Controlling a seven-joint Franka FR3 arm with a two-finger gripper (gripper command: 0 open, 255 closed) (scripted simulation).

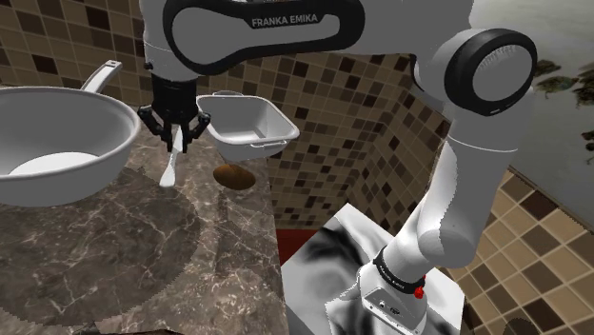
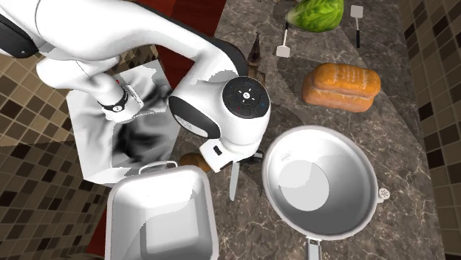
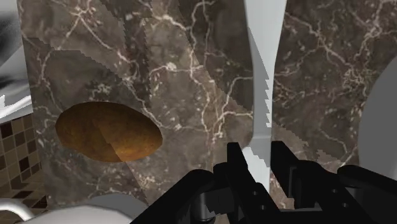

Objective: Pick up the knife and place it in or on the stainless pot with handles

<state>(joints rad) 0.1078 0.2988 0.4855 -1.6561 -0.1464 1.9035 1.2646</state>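
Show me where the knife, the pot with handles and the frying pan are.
knife (image 3: 262,57), wrist view, middle of the pale blade
pot with handles (image 2: 133,210), second exterior view, its inner side wall
frying pan (image 2: 354,166), second exterior view, its sloping inner wall

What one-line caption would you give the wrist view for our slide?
Black gripper clasps a pale knife, with the brown marble counter and a brown rounded object beyond.

We see a kitchen: a marble counter (image 1: 143,257), brown mosaic-tiled walls (image 1: 352,105), a pan (image 2: 347,154), a pot (image 2: 127,216), bread (image 2: 341,87), lettuce (image 2: 318,13) and a spatula (image 2: 284,49).
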